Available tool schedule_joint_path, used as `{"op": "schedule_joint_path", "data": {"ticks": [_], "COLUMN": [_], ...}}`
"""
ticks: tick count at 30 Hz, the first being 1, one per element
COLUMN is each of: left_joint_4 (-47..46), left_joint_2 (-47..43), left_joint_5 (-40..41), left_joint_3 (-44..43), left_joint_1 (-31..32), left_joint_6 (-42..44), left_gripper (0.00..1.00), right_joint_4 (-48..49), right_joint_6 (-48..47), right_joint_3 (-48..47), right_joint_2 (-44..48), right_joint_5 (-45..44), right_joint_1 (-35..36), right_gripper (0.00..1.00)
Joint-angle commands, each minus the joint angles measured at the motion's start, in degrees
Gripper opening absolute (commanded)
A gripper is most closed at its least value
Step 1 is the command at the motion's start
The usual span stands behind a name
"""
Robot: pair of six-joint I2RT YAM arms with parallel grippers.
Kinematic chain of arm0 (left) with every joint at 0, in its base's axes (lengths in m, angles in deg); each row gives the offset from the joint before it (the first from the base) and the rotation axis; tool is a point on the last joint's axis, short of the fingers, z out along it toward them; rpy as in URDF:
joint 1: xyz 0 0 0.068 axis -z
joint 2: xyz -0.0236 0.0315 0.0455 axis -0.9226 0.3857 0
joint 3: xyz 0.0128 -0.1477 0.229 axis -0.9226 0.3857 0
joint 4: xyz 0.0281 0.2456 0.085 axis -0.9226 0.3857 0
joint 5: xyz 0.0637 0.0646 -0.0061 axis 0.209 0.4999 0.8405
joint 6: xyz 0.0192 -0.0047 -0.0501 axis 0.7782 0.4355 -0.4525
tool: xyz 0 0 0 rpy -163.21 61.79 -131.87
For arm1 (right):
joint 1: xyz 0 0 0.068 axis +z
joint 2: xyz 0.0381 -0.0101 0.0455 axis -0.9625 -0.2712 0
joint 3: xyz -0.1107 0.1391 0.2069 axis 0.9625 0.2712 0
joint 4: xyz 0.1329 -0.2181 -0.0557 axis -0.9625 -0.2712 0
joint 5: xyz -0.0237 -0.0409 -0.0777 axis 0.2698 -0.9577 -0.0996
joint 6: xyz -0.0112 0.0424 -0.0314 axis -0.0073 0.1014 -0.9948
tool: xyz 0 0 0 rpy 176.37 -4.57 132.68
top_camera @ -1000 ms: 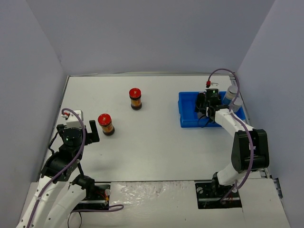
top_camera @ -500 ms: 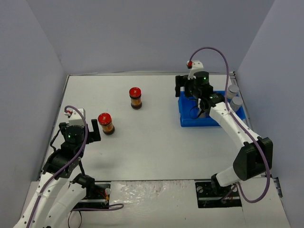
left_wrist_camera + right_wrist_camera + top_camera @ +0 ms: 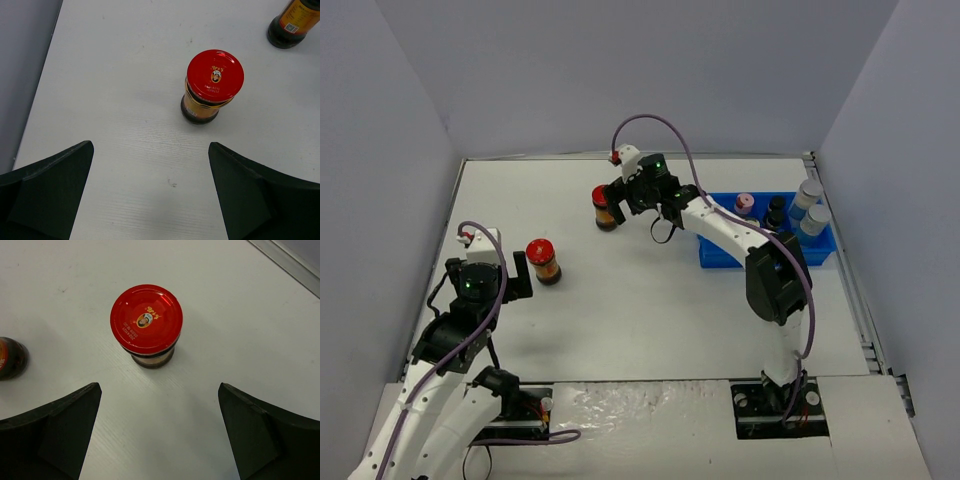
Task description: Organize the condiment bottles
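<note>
Two red-lidded dark sauce jars stand upright on the white table. The far jar (image 3: 604,206) is just ahead of my open, empty right gripper (image 3: 622,193). It sits between and beyond the fingertips in the right wrist view (image 3: 146,323), with the gripper (image 3: 160,386) apart from it. The near jar (image 3: 542,259) stands just right of my open, empty left gripper (image 3: 518,276). It is ahead and to the right in the left wrist view (image 3: 213,84), with the gripper (image 3: 151,147) apart from it. A pink-capped jar (image 3: 744,203), black-capped jars (image 3: 775,211) and silver-lidded jars (image 3: 808,194) are at the blue tray. The cream jar is hidden.
The blue compartmented tray (image 3: 717,252) lies at the right side of the table, and my right arm stretches over it to the left. Grey walls close the table on three sides. The other red-lidded jar shows at each wrist view's edge (image 3: 294,21) (image 3: 10,357).
My right arm has swung left from over the blue tray to the far red-lidded jar. My left arm has barely moved. Both jars stand where they were.
</note>
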Motion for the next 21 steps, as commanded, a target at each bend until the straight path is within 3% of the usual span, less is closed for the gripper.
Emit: {"op": "schedule_joint_path", "data": {"ticks": [1, 8, 21], "left_joint_4": [-3.46, -3.56, -3.54], "left_joint_2": [1.13, 1.32, 1.3], "left_joint_5": [0.34, 0.16, -0.01], "left_joint_3": [-1.09, -1.09, -1.01], "left_joint_1": [-0.59, -0.75, -0.68], "left_joint_6": [0.72, 0.73, 0.63], "left_gripper": [0.97, 0.97, 0.97], "right_joint_4": [6.05, 10.5, 16.41], "right_joint_6": [-2.28, -1.54, 0.18], "right_joint_3": [-6.47, -9.01, -12.06], "right_joint_2": [-3.22, -11.21, -16.88], "right_joint_5": [3.49, 1.65, -1.42], "right_joint_1": [1.94, 3.4, 3.78], "right_gripper": [1.0, 1.0, 1.0]}}
